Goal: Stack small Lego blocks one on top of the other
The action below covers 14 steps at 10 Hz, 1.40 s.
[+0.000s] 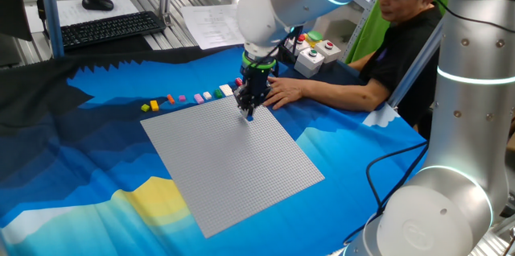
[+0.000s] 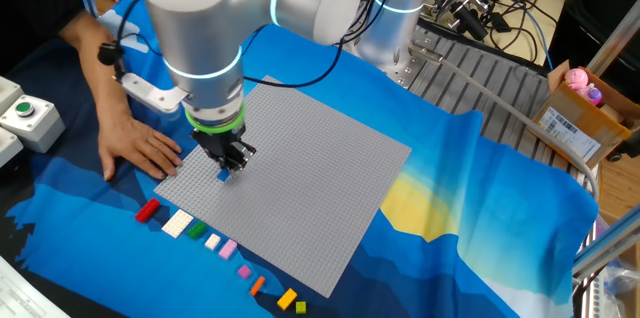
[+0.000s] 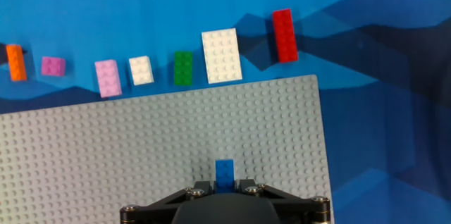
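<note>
My gripper (image 1: 249, 112) is shut on a small blue Lego block (image 3: 225, 172), which it holds just above or against the grey studded baseplate (image 1: 233, 163) near its far corner. The blue block (image 2: 224, 172) shows below the fingers in the other fixed view. Along the baseplate's edge lies a row of small Lego blocks on the blue cloth: red (image 3: 283, 35), a larger white one (image 3: 222, 56), green (image 3: 182, 67), small white (image 3: 141, 70), pink (image 3: 107, 78), magenta (image 3: 53, 65) and orange (image 3: 15, 63). A yellow block (image 2: 287, 299) and a small lime-green one end the row.
A person's hand (image 1: 282, 91) rests on the cloth right beside the baseplate corner, close to my gripper. A button box (image 1: 310, 55) stands behind it. A keyboard (image 1: 113, 29) lies at the far left.
</note>
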Tool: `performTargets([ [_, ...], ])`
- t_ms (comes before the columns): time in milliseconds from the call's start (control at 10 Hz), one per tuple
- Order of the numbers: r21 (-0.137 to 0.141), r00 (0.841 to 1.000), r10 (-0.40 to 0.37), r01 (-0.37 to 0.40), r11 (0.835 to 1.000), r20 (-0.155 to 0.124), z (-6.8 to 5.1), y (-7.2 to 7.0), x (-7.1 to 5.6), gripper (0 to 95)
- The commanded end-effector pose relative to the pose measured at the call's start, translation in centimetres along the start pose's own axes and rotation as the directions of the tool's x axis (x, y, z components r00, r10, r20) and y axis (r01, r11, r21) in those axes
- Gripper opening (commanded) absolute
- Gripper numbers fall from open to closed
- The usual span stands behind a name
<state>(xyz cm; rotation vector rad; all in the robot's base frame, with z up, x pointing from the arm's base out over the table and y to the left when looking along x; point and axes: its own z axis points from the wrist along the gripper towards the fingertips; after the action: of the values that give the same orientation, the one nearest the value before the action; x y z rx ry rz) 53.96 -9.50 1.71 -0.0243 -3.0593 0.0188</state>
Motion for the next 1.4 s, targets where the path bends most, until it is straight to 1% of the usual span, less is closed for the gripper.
performTargets([
  [100,-0.010,0.999,0.053,-0.053,0.999,-0.009,0.59,0.02,-0.32,0.0],
  [300,-0.012,0.998,0.063,-0.063,0.998,-0.014,0.73,-0.03,-0.25,0.0],
  [700,-0.013,0.998,0.065,-0.065,0.998,-0.013,0.85,-0.02,-0.24,0.0],
  [1400,-0.020,0.998,0.063,-0.063,0.998,-0.006,0.97,0.05,-0.25,0.0],
])
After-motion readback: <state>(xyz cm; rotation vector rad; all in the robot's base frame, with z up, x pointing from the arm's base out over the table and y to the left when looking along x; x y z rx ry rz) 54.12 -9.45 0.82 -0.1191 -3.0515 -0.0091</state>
